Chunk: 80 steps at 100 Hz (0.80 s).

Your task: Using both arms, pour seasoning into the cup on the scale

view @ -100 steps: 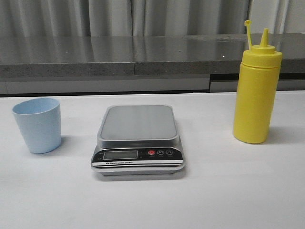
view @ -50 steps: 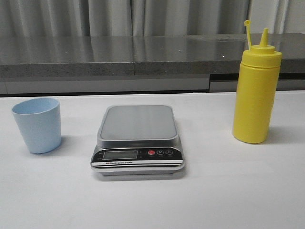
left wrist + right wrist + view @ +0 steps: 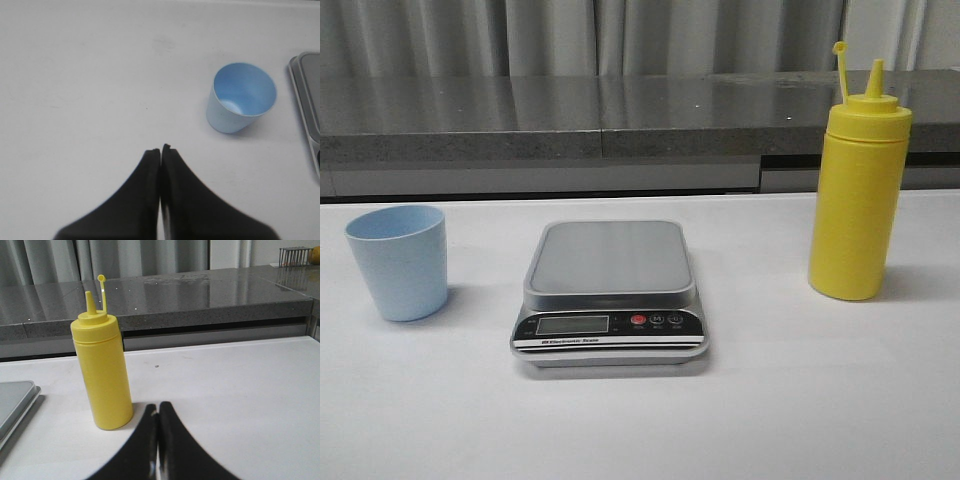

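The pale blue cup (image 3: 399,261) stands upright and empty on the white table, left of the scale (image 3: 609,290). The scale's platform is bare. The yellow seasoning bottle (image 3: 858,190) stands upright at the right, its tethered cap up beside the nozzle. No gripper shows in the front view. In the left wrist view my left gripper (image 3: 161,148) is shut and empty, with the cup (image 3: 240,97) a little way off and the scale's edge (image 3: 306,100) beyond it. In the right wrist view my right gripper (image 3: 158,406) is shut and empty, well short of the bottle (image 3: 102,375).
A grey stone counter ledge (image 3: 600,115) runs along the back of the table, with grey curtains behind it. The scale's corner (image 3: 15,400) shows in the right wrist view, past the bottle.
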Motion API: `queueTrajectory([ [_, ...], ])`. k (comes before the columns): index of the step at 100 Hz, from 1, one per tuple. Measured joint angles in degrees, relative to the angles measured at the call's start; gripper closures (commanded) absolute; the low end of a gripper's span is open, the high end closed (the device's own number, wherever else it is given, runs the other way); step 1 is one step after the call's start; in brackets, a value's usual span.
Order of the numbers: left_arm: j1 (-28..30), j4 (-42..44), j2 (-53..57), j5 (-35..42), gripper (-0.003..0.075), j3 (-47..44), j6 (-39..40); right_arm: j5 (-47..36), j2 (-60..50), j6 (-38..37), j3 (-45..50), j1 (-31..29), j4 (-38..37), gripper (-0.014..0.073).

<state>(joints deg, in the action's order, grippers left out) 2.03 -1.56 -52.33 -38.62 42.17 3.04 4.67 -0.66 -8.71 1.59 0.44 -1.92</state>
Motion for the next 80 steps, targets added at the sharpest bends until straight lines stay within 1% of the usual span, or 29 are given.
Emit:
queueTrajectory([
  [3, 0.0, 0.0, -2.0, -0.4, 0.0604, 1.3, 0.0, 0.0, 0.0, 0.0, 0.0, 0.0, 0.0, 0.0655],
  [5, 0.0, 0.0, -3.5, -0.7, 0.0556, 2.2, -0.2, 0.0, 0.0, 0.0, 0.0, 0.0, 0.0, 0.0655],
  [7, 0.0, 0.0, -4.9, -0.9, 0.053, 3.1, -0.4, 0.0, 0.0, 0.0, 0.0, 0.0, 0.0, 0.0655],
  [14, 0.0, 0.0, -9.0, -1.2, 0.0373, 6.0, -1.5, 0.0, 0.0, 0.0, 0.0, 0.0, 0.0, 0.0655],
  [19, 0.0, -0.3, -11.5, -1.2, 0.0291, 7.8, -2.5, 0.0, 0.0, 0.0, 0.0, 0.0, 0.0, 0.0655],
  [21, 0.0, -0.5, -12.4, -1.3, 0.0245, 8.5, -2.6, 0.0, 0.0, 0.0, 0.0, 0.0, 0.0, 0.0655],
  [26, 0.0, -0.6, -14.6, -1.3, 0.0194, 10.1, -3.0, 0.0, 0.0, 0.0, 0.0, 0.0, 0.0, 0.0655],
  [30, 0.1, -0.9, -16.4, -1.5, 0.0183, 11.4, -3.4, 0.0, 0.0, 0.0, 0.0, 0.0, 0.0, 0.0655],
  [40, 0.1, -2.8, -20.5, -3.1, 0.0189, 14.6, -3.9, 0.0, 0.0, 0.0, 0.0, 0.0, 0.0, 0.0655],
  [51, 0.0, -6.4, -25.4, -4.4, 0.0189, 17.9, -6.4, 0.0, 0.0, 0.0, 0.0, 0.0, 0.0, 0.0655],
  [61, -1.4, -7.7, -29.3, -4.7, 0.0189, 20.6, -8.2, 0.0, 0.0, 0.0, 0.0, 0.0, 0.0, 0.0655],
  [80, -5.2, -8.9, -34.8, -5.9, 0.0189, 25.4, -8.9, 0.0, 0.0, 0.0, 0.0, 0.0, 0.0, 0.0655],
])
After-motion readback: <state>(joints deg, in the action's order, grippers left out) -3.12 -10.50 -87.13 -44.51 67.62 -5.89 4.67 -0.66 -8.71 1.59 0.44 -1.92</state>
